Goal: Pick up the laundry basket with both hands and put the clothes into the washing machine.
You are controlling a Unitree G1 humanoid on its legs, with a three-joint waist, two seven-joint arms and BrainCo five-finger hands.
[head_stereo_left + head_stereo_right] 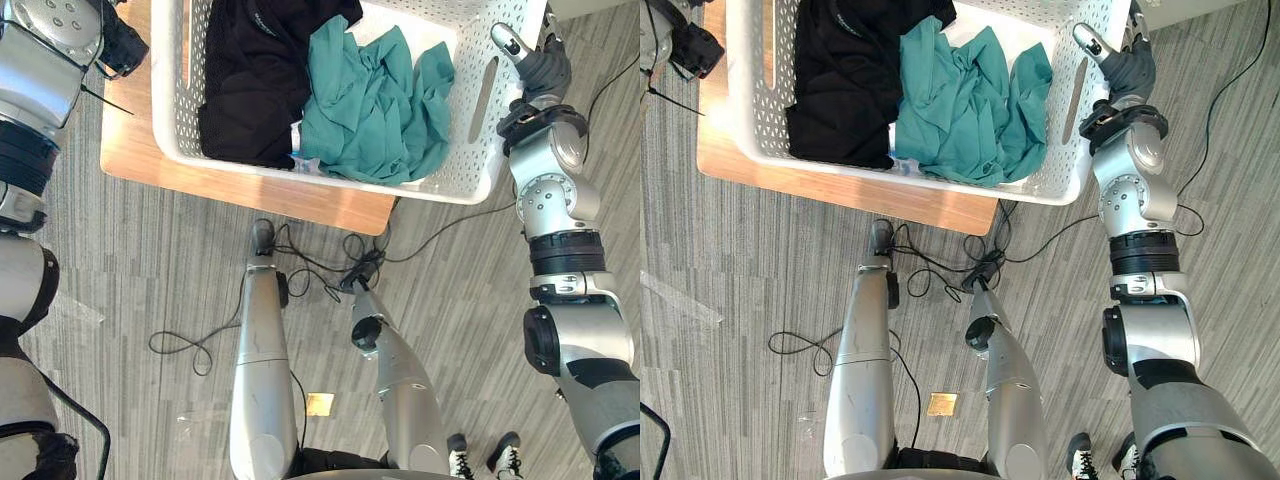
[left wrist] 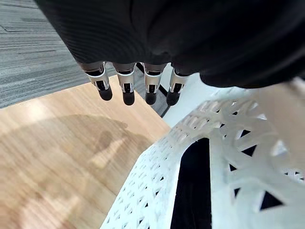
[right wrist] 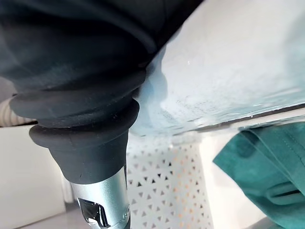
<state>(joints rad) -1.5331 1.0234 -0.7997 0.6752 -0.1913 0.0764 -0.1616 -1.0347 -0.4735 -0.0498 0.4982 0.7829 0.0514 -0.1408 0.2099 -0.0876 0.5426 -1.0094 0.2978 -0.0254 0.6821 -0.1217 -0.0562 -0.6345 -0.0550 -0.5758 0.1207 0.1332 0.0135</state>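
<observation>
Laundry basket [image 1: 462,150] is sitting on wooden surface [image 1: 125,150], black garment [image 1: 255,80] and teal garment [image 1: 370,100] inside. Left hand [image 2: 126,82] is hovering with fingers straight and empty beside handle slot [image 2: 190,186]. Right hand [image 1: 530,60] is flanking the opposite rim, grip unreadable. Probably bracketing for a two-handed lift.

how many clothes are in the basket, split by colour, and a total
black garment: 1
teal garment: 1
total: 2, lying side by side in the white laundry basket on the wooden table
</observation>
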